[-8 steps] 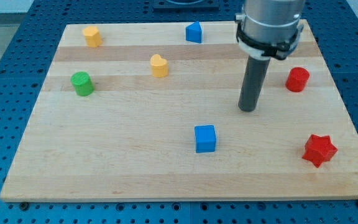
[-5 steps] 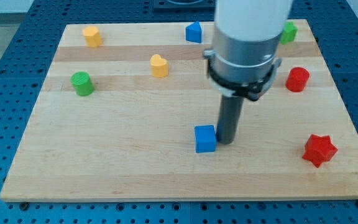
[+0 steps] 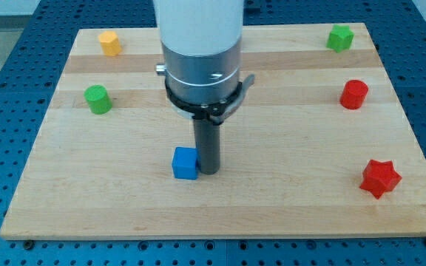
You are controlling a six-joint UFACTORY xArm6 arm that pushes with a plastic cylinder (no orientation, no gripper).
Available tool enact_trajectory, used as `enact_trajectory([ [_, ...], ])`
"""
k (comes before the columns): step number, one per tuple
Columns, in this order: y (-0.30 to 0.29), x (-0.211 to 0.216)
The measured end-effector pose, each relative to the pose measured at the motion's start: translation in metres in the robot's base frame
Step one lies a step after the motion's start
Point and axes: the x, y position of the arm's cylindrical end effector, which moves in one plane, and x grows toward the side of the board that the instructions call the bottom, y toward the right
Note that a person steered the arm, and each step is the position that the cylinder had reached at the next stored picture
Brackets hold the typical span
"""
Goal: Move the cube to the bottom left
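Pale wooden board (image 3: 124, 199) on a blue perforated bench (image 3: 6, 89), seen from slightly above. Near the middle of the lower half, toward the view's left of centre, sits the blue cube (image 3: 186, 163), flat on the wood. Pressed against its right face: my tip (image 3: 208, 171), the lower end of a straight dark rod hanging from a broad grey and white arm housing (image 3: 200, 59) that covers much of the board's upper centre. No jaws on this arm, only the bare rod, so nothing gripped; contact with the cube is side-on, tip just beside and touching its right edge. Elsewhere, well apart from the cube: a green cylinder (image 3: 97, 99) at the view's left, about mid-height; a yellow block (image 3: 109, 43), shape hard to make out, near the top left corner; a green star-like block (image 3: 339, 38) at the top right corner; a red cylinder (image 3: 354, 94) along the right side, below the green one; a red star (image 3: 380, 178) near the bottom right corner. Between the cube and the board's bottom left corner, only bare wood grain. Behind the arm housing, part of the board hidden from sight, contents there impossible to tell.
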Motion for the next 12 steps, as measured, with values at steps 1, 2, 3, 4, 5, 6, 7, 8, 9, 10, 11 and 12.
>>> enact_trajectory([
  [1, -0.028, 0.000],
  [2, -0.066, 0.000],
  [3, -0.101, 0.000],
  [4, -0.133, 0.000],
  [5, -0.130, -0.014],
  [6, -0.129, -0.043],
  [7, -0.159, -0.046],
  [8, -0.179, -0.045],
  [9, -0.180, -0.039],
  [10, -0.180, -0.025],
  [11, -0.180, -0.010],
  [12, -0.180, 0.005],
])
